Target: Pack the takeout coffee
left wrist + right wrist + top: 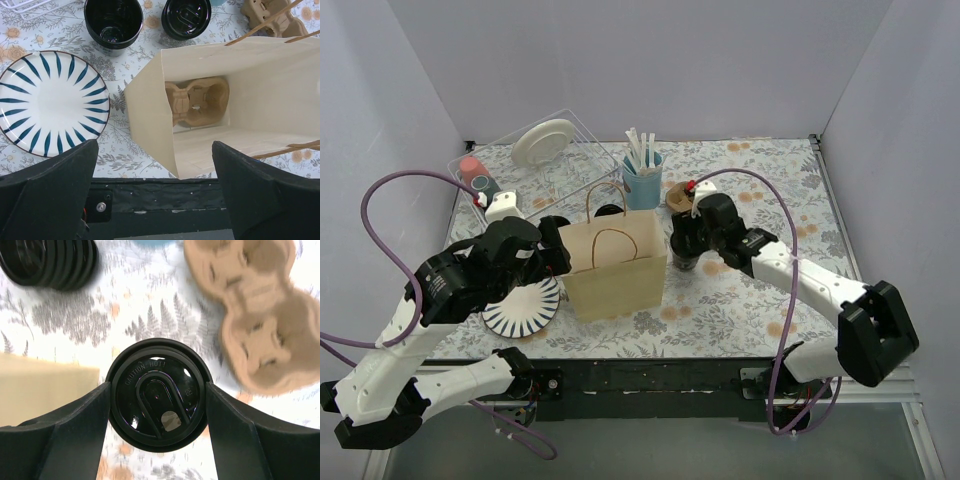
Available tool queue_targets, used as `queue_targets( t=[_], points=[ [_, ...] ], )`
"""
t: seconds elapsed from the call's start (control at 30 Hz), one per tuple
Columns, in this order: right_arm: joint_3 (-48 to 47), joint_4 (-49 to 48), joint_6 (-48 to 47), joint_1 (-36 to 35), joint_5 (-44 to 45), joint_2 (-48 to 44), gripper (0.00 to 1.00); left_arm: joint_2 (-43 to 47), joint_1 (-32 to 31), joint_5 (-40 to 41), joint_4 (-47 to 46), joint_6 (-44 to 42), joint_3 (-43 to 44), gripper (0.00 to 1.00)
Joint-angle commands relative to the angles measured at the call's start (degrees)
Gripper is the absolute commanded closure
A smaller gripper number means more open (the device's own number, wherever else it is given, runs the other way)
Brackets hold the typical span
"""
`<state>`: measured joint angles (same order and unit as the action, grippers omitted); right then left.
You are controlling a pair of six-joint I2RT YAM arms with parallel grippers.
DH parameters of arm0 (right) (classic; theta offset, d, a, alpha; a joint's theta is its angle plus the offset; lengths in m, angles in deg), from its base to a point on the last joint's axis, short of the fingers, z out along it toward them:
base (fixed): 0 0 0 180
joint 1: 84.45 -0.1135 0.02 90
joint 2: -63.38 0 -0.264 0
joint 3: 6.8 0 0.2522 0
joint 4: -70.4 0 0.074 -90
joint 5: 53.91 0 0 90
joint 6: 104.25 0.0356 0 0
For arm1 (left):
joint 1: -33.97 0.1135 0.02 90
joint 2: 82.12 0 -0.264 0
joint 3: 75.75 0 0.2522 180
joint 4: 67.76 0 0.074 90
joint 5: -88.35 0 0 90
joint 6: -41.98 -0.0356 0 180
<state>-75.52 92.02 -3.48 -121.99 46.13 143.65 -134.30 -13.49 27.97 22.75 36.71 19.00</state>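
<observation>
The takeout coffee (pixel 158 390), a small black cup with a black sip lid, sits between my right gripper's (pixel 157 412) fingers, which press on both its sides. In the top view the right gripper (pixel 686 246) holds the coffee just right of the brown paper bag (pixel 615 265). The bag stands open and has a cardboard cup carrier (pixel 197 100) at its bottom. My left gripper (pixel 155 200) is open and empty, over the bag's near left corner (pixel 150 120); in the top view the left gripper (pixel 556 256) is at the bag's left side.
A lidless black cup (pixel 113 22) and black lids (pixel 186 17) stand behind the bag. A blue-striped plate (pixel 47 102) lies left of it. A second cardboard carrier (pixel 250 315), a light blue cup with white sticks (pixel 642 178) and a dish rack (pixel 535 165) are at the back.
</observation>
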Motion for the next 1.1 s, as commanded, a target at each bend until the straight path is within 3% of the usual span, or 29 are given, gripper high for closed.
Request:
queue_targets(
  t=[0.0, 0.33, 0.57, 1.07],
  points=[
    [5.7, 2.1, 3.8, -0.7, -1.2, -6.8, 0.35, 0.2, 0.1, 1.7, 0.2, -1.0, 1.7, 0.02],
    [13.6, 8.3, 5.2, -1.7, 2.0, -17.0, 0.27, 0.0, 0.1, 1.5, -2.8, -3.2, 0.5, 0.02],
    [9.7, 15.5, 2.2, -1.8, 2.4, -18.0, 0.18, -0.1, 0.2, 1.3, -5.0, -4.6, 0.4, 0.02],
    [3.0, 25.6, 0.0, -1.7, 3.0, -16.6, 0.13, 0.4, 0.1, 1.7, -8.0, -6.8, -1.4, 0.02]
  ],
)
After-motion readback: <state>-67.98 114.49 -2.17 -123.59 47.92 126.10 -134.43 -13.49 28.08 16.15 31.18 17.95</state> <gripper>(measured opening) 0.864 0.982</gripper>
